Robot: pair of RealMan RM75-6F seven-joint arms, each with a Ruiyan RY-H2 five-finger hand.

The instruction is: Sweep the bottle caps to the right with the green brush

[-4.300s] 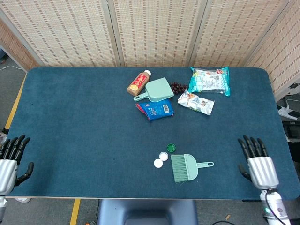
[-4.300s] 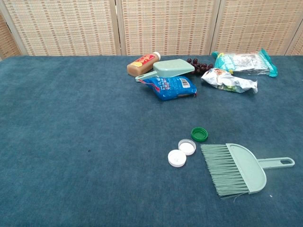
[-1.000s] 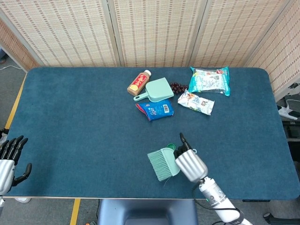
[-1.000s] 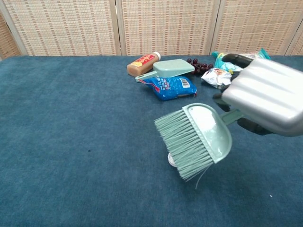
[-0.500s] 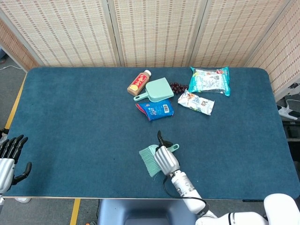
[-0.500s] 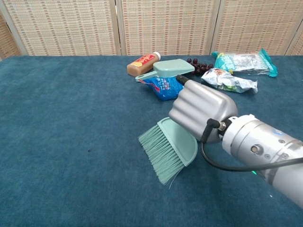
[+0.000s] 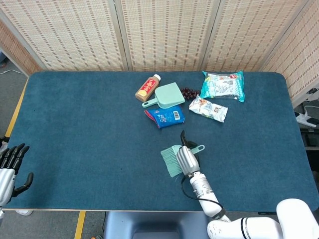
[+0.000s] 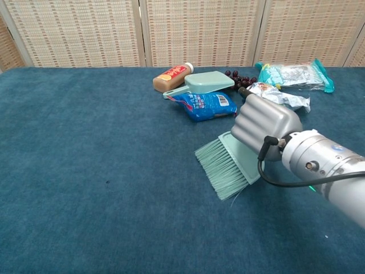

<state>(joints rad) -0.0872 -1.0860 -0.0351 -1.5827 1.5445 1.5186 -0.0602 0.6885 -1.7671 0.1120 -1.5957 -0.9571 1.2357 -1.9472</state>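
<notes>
Right hand (image 8: 265,127) is gripping the green brush (image 8: 227,165), its bristles resting on the table (image 8: 85,171); left hand (image 7: 10,167) is held open above the table's edge.

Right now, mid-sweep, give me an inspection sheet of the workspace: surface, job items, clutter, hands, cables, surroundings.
Surface: blue carpeted table.
Job's things: green brush held, bristles pointing left; bottle caps not visible, likely hidden behind the hand and brush.
Clutter: green dustpan, brown bottle, blue packet, grapes, two snack bags at the far side.
Hands: right hand grips the brush; left hand idle at the table's near left edge.
Cables: black cable on the right wrist.
Surroundings: woven screens behind.
</notes>
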